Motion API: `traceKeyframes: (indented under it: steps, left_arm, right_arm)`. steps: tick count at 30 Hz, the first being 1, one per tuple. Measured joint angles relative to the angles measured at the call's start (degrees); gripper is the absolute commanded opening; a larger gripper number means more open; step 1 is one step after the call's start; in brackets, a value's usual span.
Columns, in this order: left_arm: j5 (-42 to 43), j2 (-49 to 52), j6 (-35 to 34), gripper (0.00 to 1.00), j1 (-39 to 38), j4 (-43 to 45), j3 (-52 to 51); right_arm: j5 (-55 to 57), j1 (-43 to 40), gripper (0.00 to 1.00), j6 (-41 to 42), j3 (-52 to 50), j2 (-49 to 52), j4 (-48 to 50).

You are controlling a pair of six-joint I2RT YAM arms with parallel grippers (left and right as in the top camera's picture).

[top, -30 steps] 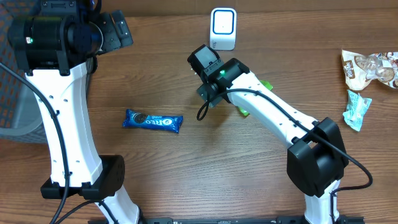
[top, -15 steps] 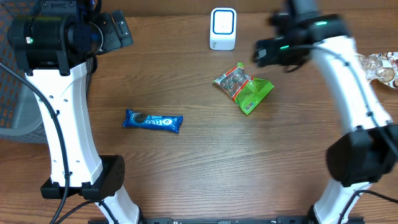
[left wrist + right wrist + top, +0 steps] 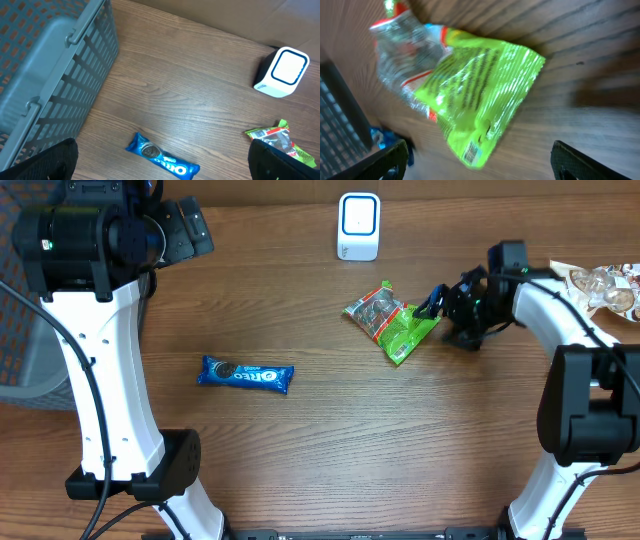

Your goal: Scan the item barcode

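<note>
Recorded mid-brown wood grain with darker streaks across the desk [image 3: 300,480]. Noted lime green with fine dark print on the snack packet [image 3: 392,323], plus a clear silvery end crossed by a red-orange band. Logged royal blue with white lettering and a dark biscuit picture on the Oreo packet [image 3: 245,374]. Found glossy white with a blue rounded outline on the scanner [image 3: 358,225]. Registered plain grey slats on the basket [image 3: 50,75]. Observed white shells with black joints on the left arm [image 3: 100,380] and right arm [image 3: 545,300]. Saw brown and white on the wrapper [image 3: 600,288] at the desk's right edge.
</note>
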Motion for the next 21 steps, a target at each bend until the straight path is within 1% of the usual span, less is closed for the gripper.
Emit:
traceKeyframes:
  steps: [3,7,12,16,18,20,21]
  left_arm:
    - [0.00,0.00,0.00,1.00,0.00,0.00,0.00]
    - [0.00,0.00,0.00,1.00,0.00,-0.02,0.00]
    - [0.00,0.00,0.00,1.00,0.00,0.00,0.00]
    - [0.00,0.00,0.00,1.00,0.00,0.00,0.00]
    - [0.00,0.00,0.00,1.00,0.00,0.00,0.00]
    - [0.00,0.00,0.00,1.00,0.00,0.00,0.00]
    - [0.00,0.00,0.00,1.00,0.00,-0.02,0.00]
  right_arm:
    - [-0.87,0.24,0.92,4.79,-4.31,0.00,7.19]
    - [-2.47,0.42,0.92,8.96,-7.80,-0.02,17.07]
    - [-2.49,2.25,0.92,11.30,-9.60,-0.02,26.10]
    - [-1.97,5.14,0.90,12.07,-9.68,-0.02,30.27]
    - [-1.16,6.38,0.84,12.39,-9.68,-0.02,30.75]
    - [-0.11,7.48,0.70,12.31,-9.73,0.22,32.24]
    - [0.04,7.76,0.65,11.72,-9.73,0.50,33.31]
